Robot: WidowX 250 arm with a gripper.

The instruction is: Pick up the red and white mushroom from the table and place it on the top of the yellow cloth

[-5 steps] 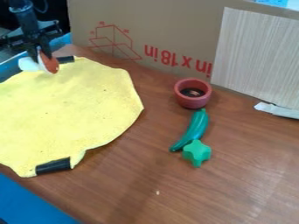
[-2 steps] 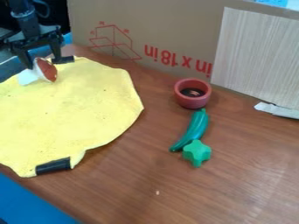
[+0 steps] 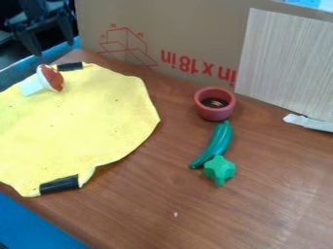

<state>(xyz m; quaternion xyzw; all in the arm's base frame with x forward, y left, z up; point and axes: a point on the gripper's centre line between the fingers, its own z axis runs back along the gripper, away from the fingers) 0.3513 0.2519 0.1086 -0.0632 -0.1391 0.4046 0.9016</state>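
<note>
Cardboard [image 3: 162, 26] backs the brown table [image 3: 260, 204]. My pincer [image 3: 53, 48], wide and empty, hangs above the toy mushroom [image 3: 42, 81], tipped sideways on yellow cloth [image 3: 71, 126]. Probably light, stiff; rounded cap [image 3: 51, 78] may slip, so stem [image 3: 30, 86] preferred.

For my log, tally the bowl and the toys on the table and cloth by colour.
Green: 2 (long curved toy, star-shaped toy)
Red: 1 (bowl)
Red and white: 1 (mushroom-shaped toy, lying on the yellow cloth)
Total: 4
</note>
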